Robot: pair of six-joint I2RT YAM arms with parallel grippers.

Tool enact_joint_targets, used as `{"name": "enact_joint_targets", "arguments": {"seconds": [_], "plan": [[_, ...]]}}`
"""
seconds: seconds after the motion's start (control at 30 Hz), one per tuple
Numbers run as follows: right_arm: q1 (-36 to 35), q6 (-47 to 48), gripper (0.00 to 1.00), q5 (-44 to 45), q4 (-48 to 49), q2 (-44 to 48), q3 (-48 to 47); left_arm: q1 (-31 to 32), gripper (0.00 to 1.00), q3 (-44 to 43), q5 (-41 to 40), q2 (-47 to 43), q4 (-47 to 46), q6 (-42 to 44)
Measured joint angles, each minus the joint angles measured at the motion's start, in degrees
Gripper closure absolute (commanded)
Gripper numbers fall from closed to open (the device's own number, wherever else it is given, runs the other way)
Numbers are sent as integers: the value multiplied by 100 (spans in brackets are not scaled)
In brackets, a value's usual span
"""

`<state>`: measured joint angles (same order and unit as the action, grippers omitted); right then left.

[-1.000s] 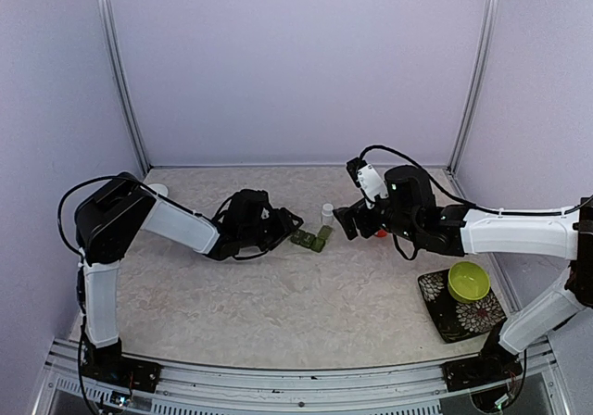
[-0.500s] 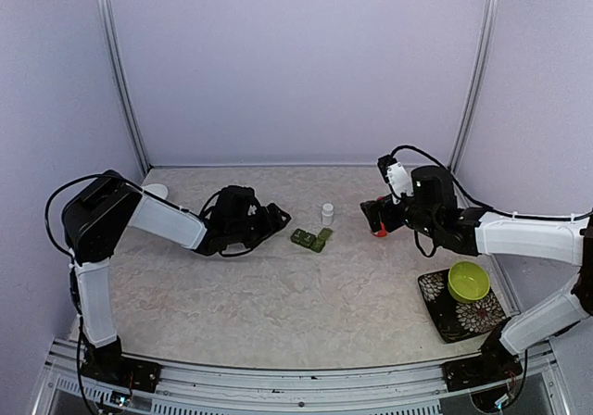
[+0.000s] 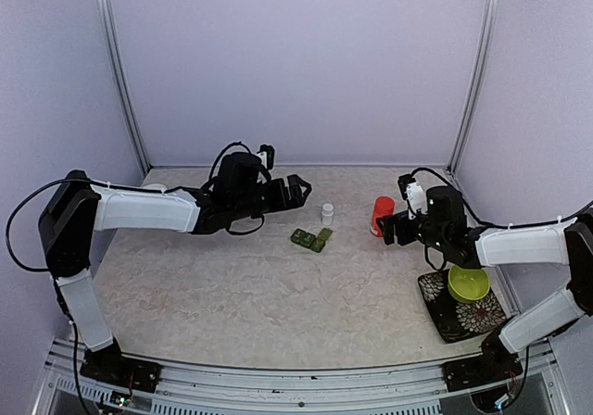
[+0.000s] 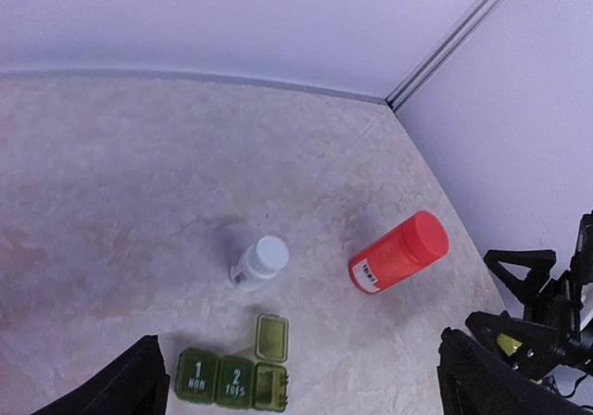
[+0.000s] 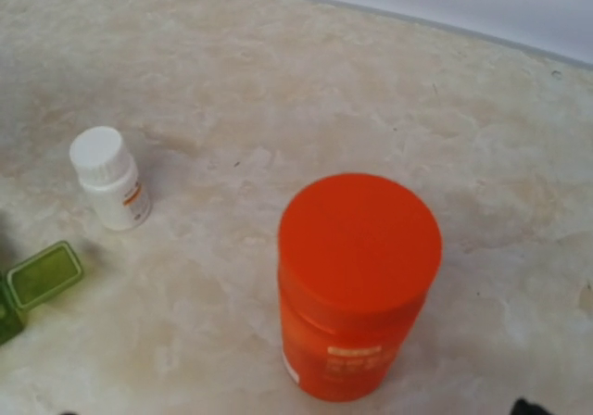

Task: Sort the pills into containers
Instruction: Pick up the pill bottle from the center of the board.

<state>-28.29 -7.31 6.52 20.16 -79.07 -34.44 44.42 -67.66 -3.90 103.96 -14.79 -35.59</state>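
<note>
Near mid-bench (image 3: 232, 295), between the two arms, find the pill box (image 3: 310, 239): dark green, oblong, lying flat, with three square compartments in a row. Read 1 MON and 2 TUES on the two closed lids in the left wrist view; see the third lid, at the end toward the right arm, flipped open. Just behind the box, note the white bottle (image 3: 327, 214), upright and capped; farther toward the right arm, the red-orange bottle (image 3: 382, 216), also upright and capped, taller than the box. Cannot make out any loose pills. Above and behind the box, on the left side: left end effector (image 3: 298, 193), spread wide, grasping nothing. Close beside the red-orange bottle, apparently not touching it: right end effector (image 3: 393, 230), likewise released and empty. Judging by looks, expect a light, stiff, smooth plastic box, prone to skid under a sideways nudge, with thin hinged lids apt to flex or snap shut. Best to take hold across the short width over the closed compartments, or press down there to steady it; avoid pinching the raised lid.
</note>
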Motion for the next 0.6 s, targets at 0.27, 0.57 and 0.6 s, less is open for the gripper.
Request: {"name": "enact_joint_targets", "arguments": {"seconds": [0.27,0.57,0.6], "plan": [[409,-203,0,-205,129,-160,-39,173,1,-2179,-66,896,815,1202],[662,-229,0,-844,201,-1405,-898,179,1,-1987,-63,1084,1097,1283],[664,-227,0,-903,199,-1541,-1005,179,1,-1858,-63,1071,1097,1268]]}}
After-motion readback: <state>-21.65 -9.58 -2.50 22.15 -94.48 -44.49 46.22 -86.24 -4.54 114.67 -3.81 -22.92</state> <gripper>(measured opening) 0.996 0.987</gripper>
